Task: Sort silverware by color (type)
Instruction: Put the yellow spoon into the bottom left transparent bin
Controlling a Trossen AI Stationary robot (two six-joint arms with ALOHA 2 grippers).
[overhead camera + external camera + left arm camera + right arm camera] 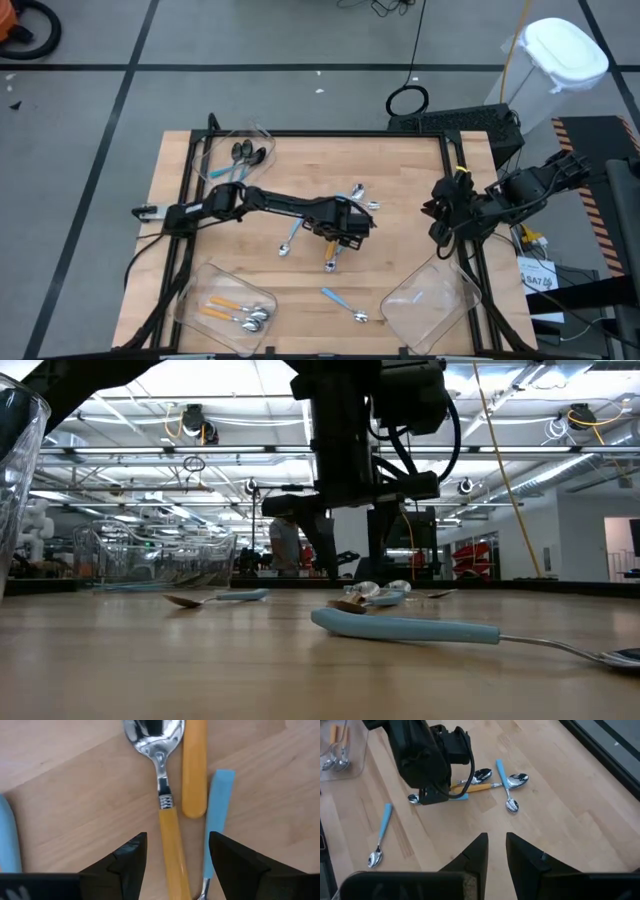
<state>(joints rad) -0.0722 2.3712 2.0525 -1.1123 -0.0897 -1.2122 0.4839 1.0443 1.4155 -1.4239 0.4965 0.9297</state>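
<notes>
Loose spoons lie flat on the wooden table: a cluster under and beyond my left gripper, a blue-handled one near the front edge and another to the left. My left gripper is open at the table's middle, pointing down. Its fingers stand on either side of a silver spoon's orange handle, beside a second orange handle and a blue handle. I see no touch. My right gripper waits near the right edge, open by a narrow gap, holding nothing.
A clear bin at the far left holds dark-bowled spoons. Another bin at the near left holds orange-handled spoons. A third clear bin stands at the near right. The left arm lies across the table's middle.
</notes>
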